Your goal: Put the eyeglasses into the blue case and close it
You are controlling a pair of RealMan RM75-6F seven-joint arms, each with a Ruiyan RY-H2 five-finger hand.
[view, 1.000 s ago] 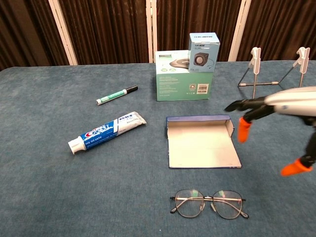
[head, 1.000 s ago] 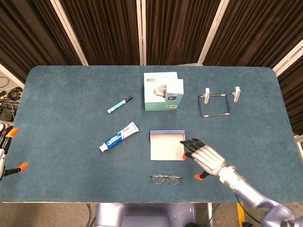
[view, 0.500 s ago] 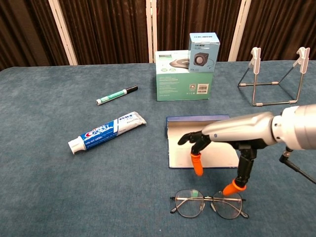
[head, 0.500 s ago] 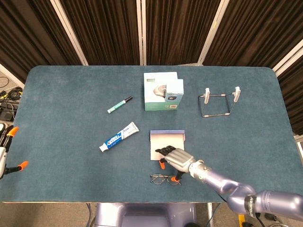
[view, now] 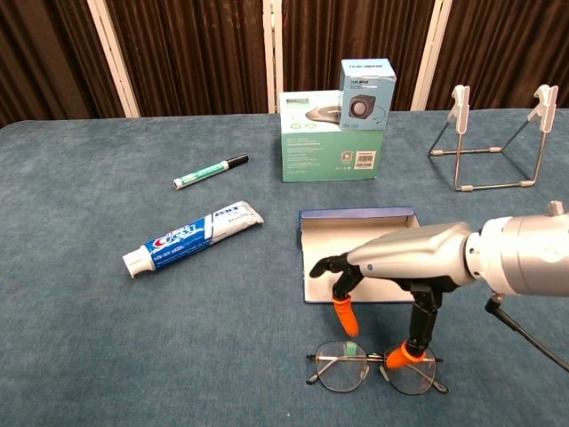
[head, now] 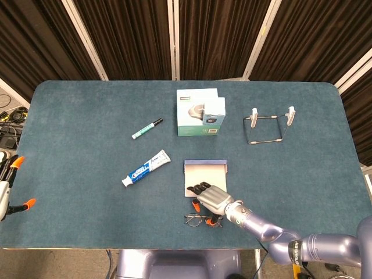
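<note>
Eyeglasses (view: 375, 366) lie flat on the desk (view: 80, 329), at its near edge, just in front of the open blue case (view: 364, 258). Right robot hand (view: 391, 262) hovers over them, fingers spread and pointing down, nothing held; one orange tip reaches the frame near the bridge.

Risk, as I judge it: thin wire frame on cloth (little to catch) could skate toward the desk edge, or a fingertip could press a lens.

Chest view shows the finger-to-frame gap; head view hides it under the palm, but alone shows the left robot hand (head: 7, 185) parked at far left, open and empty.
</note>
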